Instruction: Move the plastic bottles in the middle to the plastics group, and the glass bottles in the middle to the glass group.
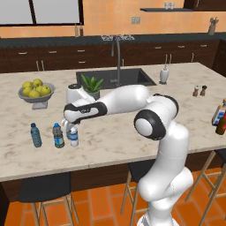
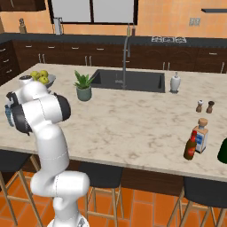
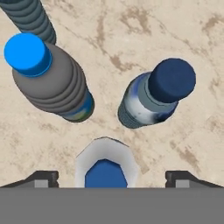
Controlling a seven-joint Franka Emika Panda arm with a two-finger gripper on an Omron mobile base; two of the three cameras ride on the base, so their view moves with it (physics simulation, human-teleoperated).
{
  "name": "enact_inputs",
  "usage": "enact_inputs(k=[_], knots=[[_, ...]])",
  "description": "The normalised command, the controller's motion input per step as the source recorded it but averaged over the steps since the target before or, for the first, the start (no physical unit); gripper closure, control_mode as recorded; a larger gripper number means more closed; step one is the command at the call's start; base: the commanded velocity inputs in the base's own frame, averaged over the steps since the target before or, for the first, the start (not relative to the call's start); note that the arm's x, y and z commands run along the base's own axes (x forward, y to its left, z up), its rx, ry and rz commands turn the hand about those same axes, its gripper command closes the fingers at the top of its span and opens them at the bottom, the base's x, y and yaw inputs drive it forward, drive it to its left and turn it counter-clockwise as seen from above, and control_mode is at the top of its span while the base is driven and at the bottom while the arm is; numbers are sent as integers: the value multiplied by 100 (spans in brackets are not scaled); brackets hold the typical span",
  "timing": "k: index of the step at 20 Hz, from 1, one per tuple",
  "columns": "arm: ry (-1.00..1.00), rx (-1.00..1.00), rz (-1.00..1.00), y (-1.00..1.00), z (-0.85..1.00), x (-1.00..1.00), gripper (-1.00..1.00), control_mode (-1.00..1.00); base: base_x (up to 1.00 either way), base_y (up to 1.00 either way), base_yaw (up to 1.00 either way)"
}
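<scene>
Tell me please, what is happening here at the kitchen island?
The Franka arm reaches to the left part of the island counter. Its gripper is open, fingers on either side of a small water bottle without touching it. Another water bottle stands close by, next to the dark grey bottle and teal bottle. Far to the right, the brown glass bottle stands beside the pale labelled bottle.

four bottles on counter, left edge
</scene>
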Motion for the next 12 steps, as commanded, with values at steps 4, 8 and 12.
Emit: enact_inputs(k=[4,8,12], knots=[[-5,1,-7,-23,37,-26,-100,-100,0,0,0],[-13,8,-14,-61,41,-56,-100,-100,0,0,0],[-12,13,-18,-78,34,-55,-100,-100,0,0,0]])
